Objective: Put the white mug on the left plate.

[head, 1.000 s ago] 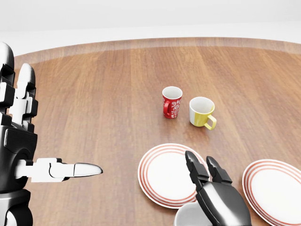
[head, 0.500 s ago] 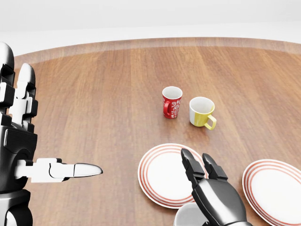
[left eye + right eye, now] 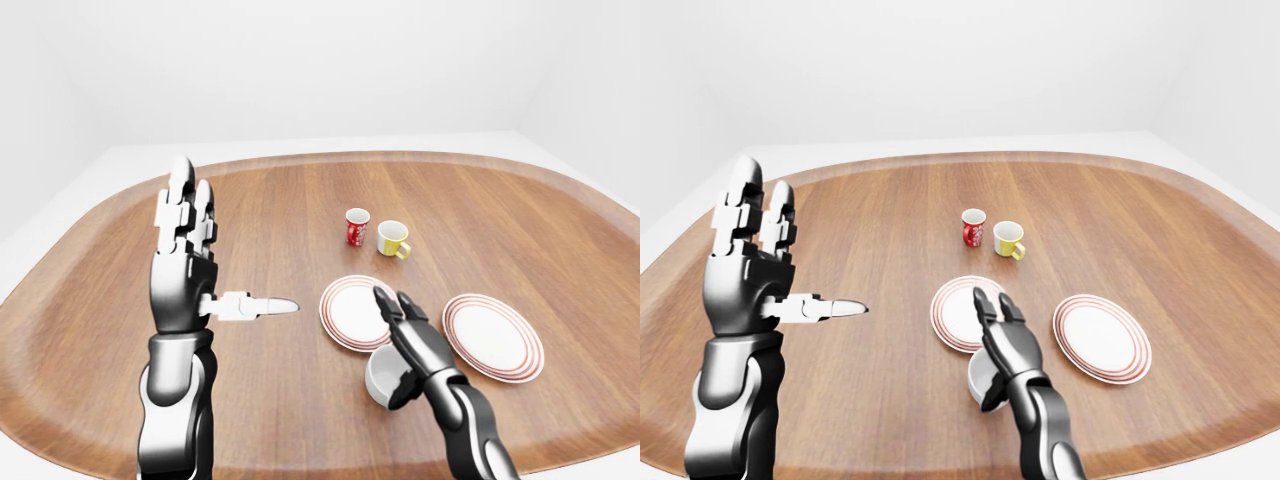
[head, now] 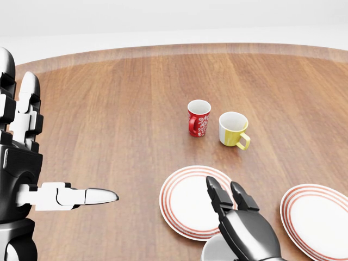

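Since a second ago the right hand (image 3: 405,335) has crept to the left in the head view, so its fingertips now overlap more of the left plate (image 4: 185,204), while the left hand (image 3: 186,262) has stayed put and nothing on the table (image 3: 260,200) has shifted. The white mug (image 3: 381,376) stands on the wood just beside the left plate, at about five o'clock from the plate's centre in the left-eye view, and the right hand covers only its right part. Its fingers lie extended and close together over the mug's rim, with the thumb down on the mug's right side; they do not look closed round it, though the contact itself is hidden. The left hand is raised with fingers upright and spread and its thumb pointing sideways, holding nothing. At twelve o'clock from the left plate stand a red patterned mug (image 4: 198,118) and a white-and-yellow mug (image 4: 234,129); the right plate (image 3: 493,337) lies at about three o'clock. I judge the white mug rigid, light, glazed and so slippery, and chippable if dropped. Its handle cannot be made out, so the firmest hold is probably across the body or rim.
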Tool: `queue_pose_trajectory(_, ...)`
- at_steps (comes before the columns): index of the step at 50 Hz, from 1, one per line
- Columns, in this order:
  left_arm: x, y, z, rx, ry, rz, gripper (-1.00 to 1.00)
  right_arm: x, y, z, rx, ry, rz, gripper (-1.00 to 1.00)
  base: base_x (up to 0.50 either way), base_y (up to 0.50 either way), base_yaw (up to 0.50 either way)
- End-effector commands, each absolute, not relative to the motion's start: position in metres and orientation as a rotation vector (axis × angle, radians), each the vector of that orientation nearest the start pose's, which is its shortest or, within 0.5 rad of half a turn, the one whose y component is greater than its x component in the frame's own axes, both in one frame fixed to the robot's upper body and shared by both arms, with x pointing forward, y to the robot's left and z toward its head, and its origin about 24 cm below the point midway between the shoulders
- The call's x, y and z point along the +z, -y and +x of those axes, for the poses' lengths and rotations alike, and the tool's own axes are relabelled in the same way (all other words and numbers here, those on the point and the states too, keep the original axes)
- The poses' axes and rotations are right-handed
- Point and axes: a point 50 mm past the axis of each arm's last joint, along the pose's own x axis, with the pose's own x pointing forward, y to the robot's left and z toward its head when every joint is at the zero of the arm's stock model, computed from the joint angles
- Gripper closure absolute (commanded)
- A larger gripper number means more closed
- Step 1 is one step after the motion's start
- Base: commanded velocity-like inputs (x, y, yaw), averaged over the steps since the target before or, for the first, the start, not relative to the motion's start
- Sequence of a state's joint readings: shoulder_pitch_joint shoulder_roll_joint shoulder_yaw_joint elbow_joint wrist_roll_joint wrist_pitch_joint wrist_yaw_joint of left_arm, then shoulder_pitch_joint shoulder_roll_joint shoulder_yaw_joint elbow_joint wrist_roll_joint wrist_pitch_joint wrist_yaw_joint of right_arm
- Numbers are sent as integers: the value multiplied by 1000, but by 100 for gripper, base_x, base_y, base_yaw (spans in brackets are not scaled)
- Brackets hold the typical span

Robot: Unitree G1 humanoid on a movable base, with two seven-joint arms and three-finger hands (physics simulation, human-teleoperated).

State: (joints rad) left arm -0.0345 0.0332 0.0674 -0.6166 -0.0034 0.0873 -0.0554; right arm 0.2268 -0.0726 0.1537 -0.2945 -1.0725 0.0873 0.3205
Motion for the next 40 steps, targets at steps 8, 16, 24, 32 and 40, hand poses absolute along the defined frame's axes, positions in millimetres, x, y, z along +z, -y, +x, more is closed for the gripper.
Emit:
queue_pose_trajectory(8,180,-160,223,-8,566,60,-100,33,133,208,317,-152,-1108,-100,0,0,0)
queue_pose_trajectory(16,180,-161,224,-6,563,60,-100,29,132,207,327,-157,-1110,-100,0,0,0)
queue_pose_trajectory(24,179,-161,223,-6,561,60,-100,25,133,206,337,-173,-1132,-100,0,0,0)
queue_pose_trajectory(32,177,-161,224,-6,552,59,-100,24,132,208,370,-203,-1152,-100,0,0,0)
queue_pose_trajectory(40,177,-161,224,-7,553,59,-100,22,132,206,393,-220,-1153,-100,0,0,0)
